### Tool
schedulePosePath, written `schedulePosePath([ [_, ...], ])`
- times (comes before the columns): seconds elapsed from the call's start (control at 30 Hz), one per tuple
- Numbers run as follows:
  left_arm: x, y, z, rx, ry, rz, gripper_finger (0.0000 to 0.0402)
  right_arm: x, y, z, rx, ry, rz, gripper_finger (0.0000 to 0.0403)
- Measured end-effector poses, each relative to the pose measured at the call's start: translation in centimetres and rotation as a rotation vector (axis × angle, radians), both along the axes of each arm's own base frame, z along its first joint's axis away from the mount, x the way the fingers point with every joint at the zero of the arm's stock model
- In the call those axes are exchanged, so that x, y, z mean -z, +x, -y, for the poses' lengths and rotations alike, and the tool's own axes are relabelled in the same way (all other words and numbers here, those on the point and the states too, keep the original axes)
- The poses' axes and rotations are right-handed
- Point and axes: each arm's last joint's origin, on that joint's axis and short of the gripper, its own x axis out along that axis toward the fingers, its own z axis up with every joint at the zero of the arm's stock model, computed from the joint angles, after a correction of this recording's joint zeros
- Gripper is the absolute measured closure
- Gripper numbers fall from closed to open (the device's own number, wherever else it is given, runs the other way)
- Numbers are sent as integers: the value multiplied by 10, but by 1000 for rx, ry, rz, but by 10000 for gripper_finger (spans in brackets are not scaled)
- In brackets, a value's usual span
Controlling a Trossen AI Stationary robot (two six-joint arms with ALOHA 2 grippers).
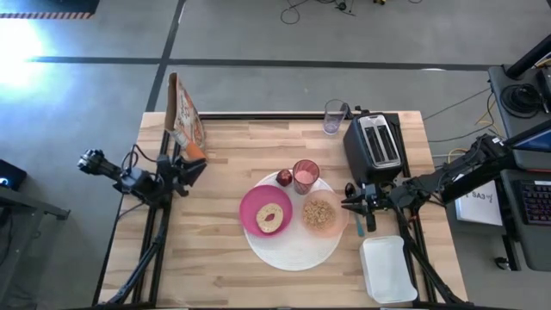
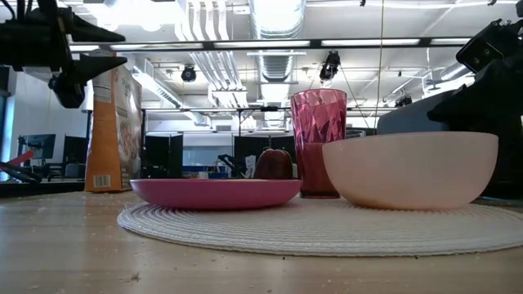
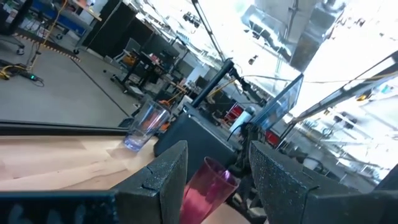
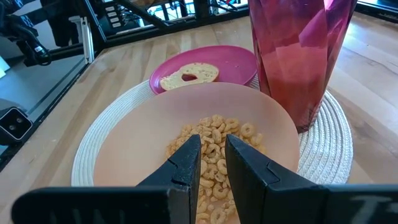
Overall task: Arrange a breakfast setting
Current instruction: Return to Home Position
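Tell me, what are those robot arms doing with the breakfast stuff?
Nobody is holding anything right now. The round white woven placemat carries a small magenta plate with a bagel, a translucent peach bowl of cereal, a pink faceted tumbler and a small red fruit. The right pincer hovers empty beside the bowl; the left pincer waits open near the table's left side.

Bright ceiling lights [image 2: 409, 42] overhead; glare washes the floor [image 1: 19, 43].
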Motion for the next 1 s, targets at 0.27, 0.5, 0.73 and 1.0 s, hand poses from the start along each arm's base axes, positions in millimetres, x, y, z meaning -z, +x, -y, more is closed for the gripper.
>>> schedulePosePath([
  [0.27, -2, -2, -1, 0, -13, 26, 244, 0, 0, 0, 0, 0, 0, 339],
  [0.5, -1, -2, -1, 0, -8, 17, 244, 0, 0, 0, 0, 0, 0, 339],
  [0.73, -1, -1, 0, 0, -3, 6, 244, 0, 0, 0, 0, 0, 0, 339],
  [1.0, 0, 1, 0, 0, 5, -10, 244, 0, 0, 0, 0, 0, 0, 339],
])
